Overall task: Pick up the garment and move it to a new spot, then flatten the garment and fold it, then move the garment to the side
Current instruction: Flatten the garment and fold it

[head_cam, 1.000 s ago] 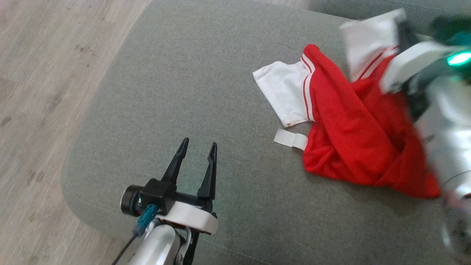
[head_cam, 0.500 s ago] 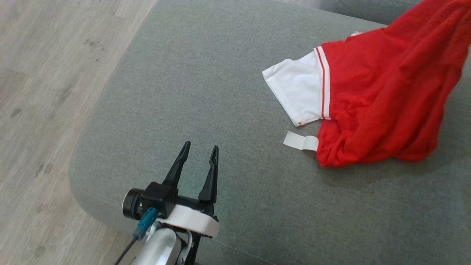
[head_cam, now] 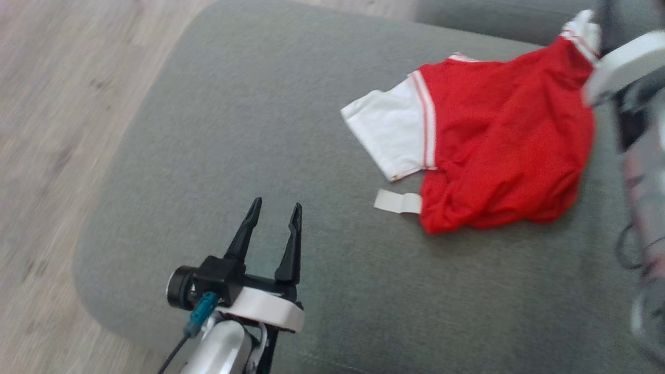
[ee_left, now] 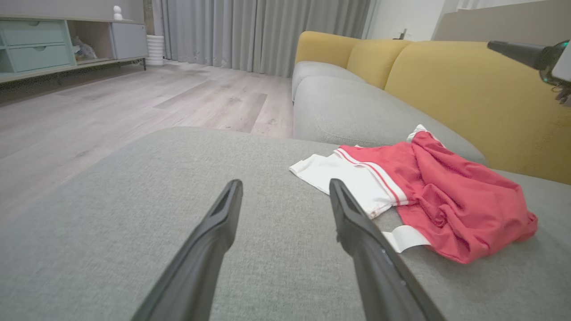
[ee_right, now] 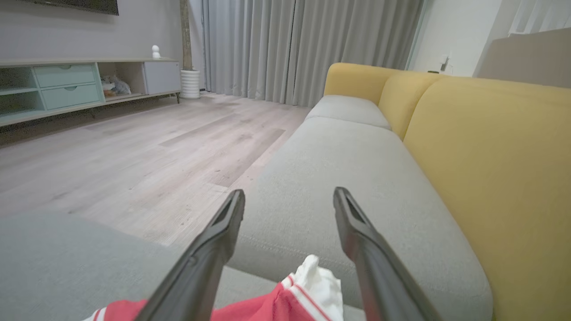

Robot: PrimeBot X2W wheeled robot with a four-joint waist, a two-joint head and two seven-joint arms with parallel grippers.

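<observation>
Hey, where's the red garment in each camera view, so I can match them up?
Head view: garment at upper right, lying on the cushion.
Left wrist view: garment right of centre.
Right wrist view: garment at the bottom edge, near centre.
Shared landmark: the grey cushion under it.

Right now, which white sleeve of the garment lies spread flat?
The left sleeve, beside the white tab; the other sleeve is bunched up at the far right.

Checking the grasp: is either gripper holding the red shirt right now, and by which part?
Nothing is held. Left gripper and right gripper are open; the red shirt lies loose, its white sleeve near the right one.
</observation>
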